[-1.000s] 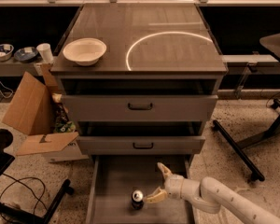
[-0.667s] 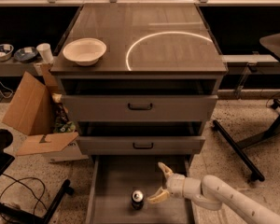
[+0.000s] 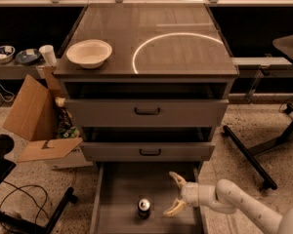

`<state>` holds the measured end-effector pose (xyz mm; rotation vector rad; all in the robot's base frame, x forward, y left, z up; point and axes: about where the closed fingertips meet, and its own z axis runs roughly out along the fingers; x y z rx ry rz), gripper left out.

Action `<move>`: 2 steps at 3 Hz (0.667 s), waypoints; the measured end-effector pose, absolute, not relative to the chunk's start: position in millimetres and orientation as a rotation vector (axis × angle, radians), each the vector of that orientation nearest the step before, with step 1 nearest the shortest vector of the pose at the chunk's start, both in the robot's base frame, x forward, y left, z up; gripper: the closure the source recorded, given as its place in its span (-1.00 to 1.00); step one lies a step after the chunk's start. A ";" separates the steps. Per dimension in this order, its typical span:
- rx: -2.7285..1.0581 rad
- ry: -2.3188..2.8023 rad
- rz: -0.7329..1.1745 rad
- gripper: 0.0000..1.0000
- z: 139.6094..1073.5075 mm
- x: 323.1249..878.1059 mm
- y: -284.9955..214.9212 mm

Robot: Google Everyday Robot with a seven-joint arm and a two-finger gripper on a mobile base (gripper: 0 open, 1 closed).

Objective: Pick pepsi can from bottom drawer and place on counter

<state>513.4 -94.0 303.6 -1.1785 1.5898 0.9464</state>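
The pepsi can [image 3: 144, 207] stands upright on the floor of the open bottom drawer [image 3: 118, 194], silver top up. My gripper [image 3: 174, 194] is open, its two pale curved fingers spread. It hovers inside the drawer just right of the can, a short gap away, empty. My white arm [image 3: 244, 208] comes in from the lower right. The counter [image 3: 185, 48] is the glossy dark cabinet top with a curved light reflection, above the two drawer fronts.
A white bowl [image 3: 89, 52] sits on the counter's left part. An open cardboard box [image 3: 36, 116] stands left of the cabinet. A white paper cup [image 3: 48, 55] and small bowls [image 3: 2, 53] are on a low shelf at left. Black chair legs [image 3: 254, 155] are at right.
My gripper has shifted slightly right, away from the can. The can has not moved.
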 end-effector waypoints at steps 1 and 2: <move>-1.206 1.548 0.958 -1.00 278.1 518.3 -95.5; -1.204 1.548 0.953 -1.00 274.2 522.5 -97.5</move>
